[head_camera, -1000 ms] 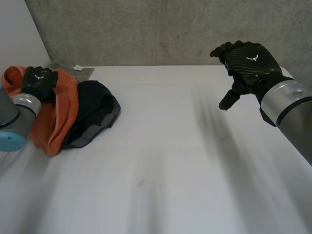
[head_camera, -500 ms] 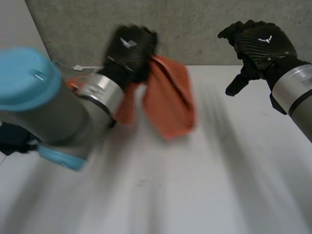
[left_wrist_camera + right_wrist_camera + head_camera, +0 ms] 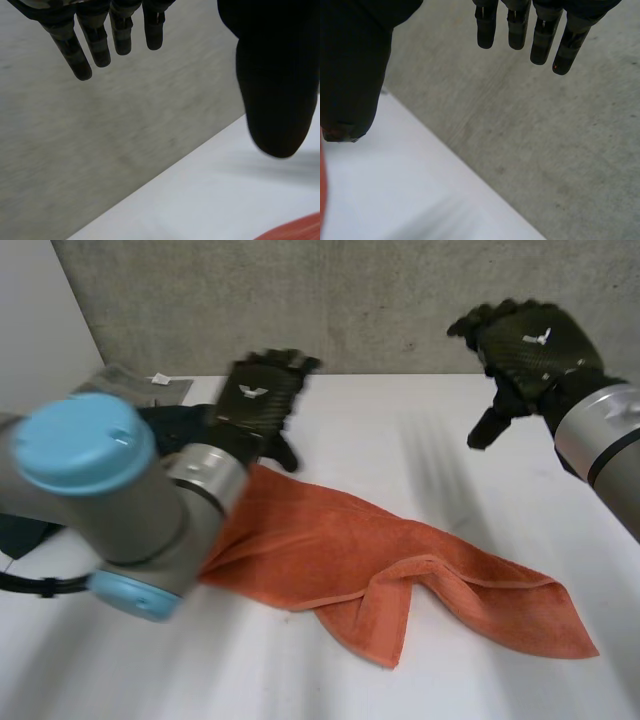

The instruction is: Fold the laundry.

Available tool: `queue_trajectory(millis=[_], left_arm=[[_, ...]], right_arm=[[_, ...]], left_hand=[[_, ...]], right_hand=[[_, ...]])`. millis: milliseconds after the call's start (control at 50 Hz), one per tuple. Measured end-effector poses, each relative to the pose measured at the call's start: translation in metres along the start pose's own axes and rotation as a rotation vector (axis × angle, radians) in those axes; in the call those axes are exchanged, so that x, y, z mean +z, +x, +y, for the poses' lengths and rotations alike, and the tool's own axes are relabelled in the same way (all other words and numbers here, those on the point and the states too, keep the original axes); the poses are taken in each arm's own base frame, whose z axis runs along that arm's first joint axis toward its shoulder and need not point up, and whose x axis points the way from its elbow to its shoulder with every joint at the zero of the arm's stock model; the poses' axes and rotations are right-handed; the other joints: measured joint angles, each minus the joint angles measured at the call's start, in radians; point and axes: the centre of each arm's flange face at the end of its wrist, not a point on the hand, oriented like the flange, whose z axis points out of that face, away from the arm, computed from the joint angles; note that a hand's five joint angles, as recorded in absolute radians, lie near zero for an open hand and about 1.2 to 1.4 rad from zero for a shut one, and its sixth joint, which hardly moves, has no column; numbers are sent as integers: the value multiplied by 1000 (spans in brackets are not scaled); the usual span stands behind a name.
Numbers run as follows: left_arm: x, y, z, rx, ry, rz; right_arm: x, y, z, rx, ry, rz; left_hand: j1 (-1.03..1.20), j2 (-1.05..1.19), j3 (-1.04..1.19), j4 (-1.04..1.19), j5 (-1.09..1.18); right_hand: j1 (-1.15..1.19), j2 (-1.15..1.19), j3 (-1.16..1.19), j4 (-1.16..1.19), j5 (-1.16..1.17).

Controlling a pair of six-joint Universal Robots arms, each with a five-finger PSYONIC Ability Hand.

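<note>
Orange towel now lies spread out on the white table. Half a second ago it hung in the air from your left hand. A second ago it sat bunched up with the dark cloth at 9 o'clock. Now it runs from the middle of the table out toward 4 o'clock. One part near the front edge is folded over and makes a bump.

You can count one orange towel, one dark cloth and one grey cloth. The dark cloth and the grey cloth sit at 10 o'clock, behind your left arm. Part of the dark cloth is hidden by that arm. You have two hands.

Your left hand is at 11 o'clock, above the far end of the towel. It has let go. In the left wrist view its fingers are straight and hold nothing, and a bit of the towel shows under them.

Your right hand is up in the air at 2 o'clock, well apart from the towel. It is a little higher than a second ago. Its fingers hang loose and hold nothing.
</note>
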Motion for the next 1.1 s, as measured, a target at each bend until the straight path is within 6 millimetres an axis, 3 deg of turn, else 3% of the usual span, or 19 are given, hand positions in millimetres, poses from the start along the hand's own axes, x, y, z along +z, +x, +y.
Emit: queue_trajectory(millis=[80,160,200,240,360,520,560,580,620,640,680,820,880,1020,1100], left_arm=[[-2,-34,6,44,-30,-78],[-5,-63,21,87,-82,-137],[-6,-65,22,91,-89,-141],[-9,-79,34,128,-131,-153],[-10,-90,45,192,-173,-152],[-6,-115,52,225,-190,-201],[-5,-121,52,226,-190,-213],[-5,-125,53,226,-190,-223],[-4,-128,53,226,-190,-231],[-4,-130,53,226,-190,-235],[-4,-132,53,224,-192,-238],[-7,-129,56,217,-203,-227],[-9,-125,58,212,-207,-203],[-12,-118,63,205,-215,-150],[-13,-115,66,202,-222,-135]], right_arm=[[-2,-9,13,-45,-66,-39],[-10,-34,32,-90,-181,-144],[-11,-37,33,-92,-189,-155],[-22,-60,43,-102,-252,-244],[-39,-88,69,-106,-323,-333],[-39,-103,113,-142,-368,-342],[-37,-104,121,-156,-377,-332],[-35,-104,126,-167,-380,-322],[-32,-102,130,-178,-379,-304],[-30,-101,132,-183,-378,-293],[-26,-99,134,-194,-365,-263],[-9,-72,128,-233,-306,-125],[-2,-46,127,-274,-308,-50],[6,6,141,-390,-377,64],[7,19,146,-414,-396,89]], left_hand=[[0,0,0,0,0],[1,0,0,0,0],[1,0,0,0,0],[1,0,0,0,0],[1,0,0,0,0],[1,0,0,0,0],[1,0,0,0,0],[1,0,0,0,0],[1,0,0,0,0],[1,0,0,0,0],[1,0,0,0,0],[0,0,0,0,0],[0,0,0,0,0],[1,0,0,0,0],[2,0,0,0,0]], right_hand=[[0,0,0,0,0],[0,0,0,0,0],[0,0,0,0,0],[0,0,0,0,0],[0,0,0,0,0],[2,3,3,1,2],[147,143,155,135,148],[389,395,401,377,377],[389,395,401,377,377],[698,817,813,774,752],[762,943,946,928,905],[763,949,963,949,923],[763,949,963,949,923],[763,949,963,949,923],[757,925,941,926,908]])
